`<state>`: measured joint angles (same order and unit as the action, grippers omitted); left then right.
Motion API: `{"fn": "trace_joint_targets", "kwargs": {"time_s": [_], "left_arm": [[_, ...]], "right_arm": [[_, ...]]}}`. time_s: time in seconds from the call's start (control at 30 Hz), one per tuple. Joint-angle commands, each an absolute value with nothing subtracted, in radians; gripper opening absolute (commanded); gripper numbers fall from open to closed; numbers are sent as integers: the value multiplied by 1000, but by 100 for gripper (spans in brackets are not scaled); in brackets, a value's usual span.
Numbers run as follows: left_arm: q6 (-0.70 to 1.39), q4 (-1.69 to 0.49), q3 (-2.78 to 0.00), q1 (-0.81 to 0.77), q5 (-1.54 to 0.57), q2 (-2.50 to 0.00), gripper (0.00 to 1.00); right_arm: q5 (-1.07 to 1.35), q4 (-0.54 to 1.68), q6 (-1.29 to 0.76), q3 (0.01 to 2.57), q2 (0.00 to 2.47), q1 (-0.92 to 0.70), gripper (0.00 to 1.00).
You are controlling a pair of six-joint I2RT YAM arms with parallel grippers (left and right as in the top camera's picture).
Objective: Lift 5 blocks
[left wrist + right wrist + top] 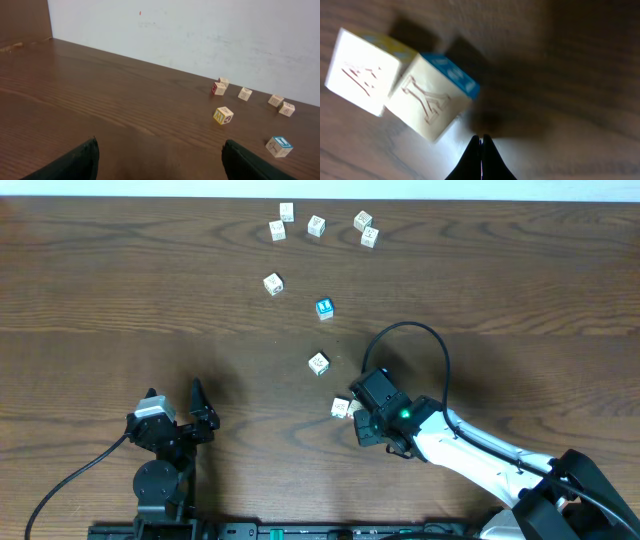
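"Brown wood table, pale little cubes. Where are the blocks lying?"

"They're sitting strung down the middle. The blue-faced block is resting about mid-table, and the yellow-faced block is lying up and to its left. A third block is sitting nearer the arms, and a fourth block is lying just beside the right tool."

"And that tool — is it gripping anything?"

"No, it's clenched on nothing. Its two black fingertips are pressing flat against each other, pointing at the table. From its own camera I'm seeing two cubes touching side to side just ahead of the tips: the blue-edged cube nearer them and the yellow-edged cube beyond it. I can't tell whether the tips are touching the nearer one."

"What's the left tool doing?"

"It's hovering high over bare wood with its jaws spread wide and nothing between them, well apart from every block."

"And the far bunch?"

"Five more pale cubes are sitting along the back edge — all down on the table."
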<state>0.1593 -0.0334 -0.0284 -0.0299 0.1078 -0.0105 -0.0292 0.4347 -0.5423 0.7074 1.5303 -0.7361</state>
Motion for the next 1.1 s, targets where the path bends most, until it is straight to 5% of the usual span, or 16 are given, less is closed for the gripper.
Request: {"fn": "trace_joint_targets", "kwargs": {"time_s": [0.0,1.07], "left_arm": [[154,-63,-4,-32,119,-5,79],[154,-63,-4,-32,119,-5,79]], "right_arm": [[-64,400,-560,707,1520,-724,1],[10,283,-351,707,1525,-686,1]]}}
